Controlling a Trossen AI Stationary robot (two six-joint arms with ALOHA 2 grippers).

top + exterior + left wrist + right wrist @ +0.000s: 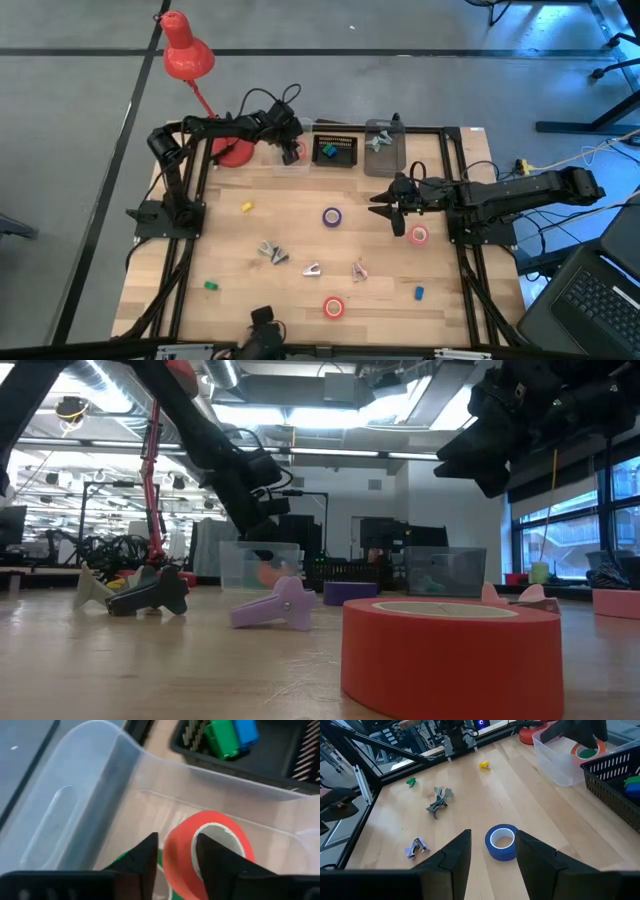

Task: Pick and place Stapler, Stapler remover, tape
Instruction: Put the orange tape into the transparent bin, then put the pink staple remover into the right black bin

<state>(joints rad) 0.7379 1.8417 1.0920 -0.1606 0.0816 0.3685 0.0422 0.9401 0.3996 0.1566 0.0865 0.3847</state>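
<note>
Nearest the low camera sits a red tape roll (450,650), lying flat on the wooden table (300,230) with its hole facing up, as do the pink roll (418,235) and the blue roll (501,841). These rings look light and stiff, with a smooth outer band that could slip, so the surest hold is probably across the wall, one finger in the hole and one outside. Being round, they have no long axis; only the hole's direction matters. At the far edge, the left gripper (175,857) reaches into the clear plastic bin (80,795), its jaws straddling the wall of a tilted red-orange roll (210,845), one finger inside the core; whether they grip or have just let go I cannot tell. A green roll (122,857) seems to lie beneath it, though little shows. The right gripper (492,852) hovers to the right of the blue roll, jaws parted and empty. Small grey and lilac staple removers (272,251) lie scattered mid-table; these are long, splayed shapes pointing various ways, likely best pinched across the narrow body.
</note>
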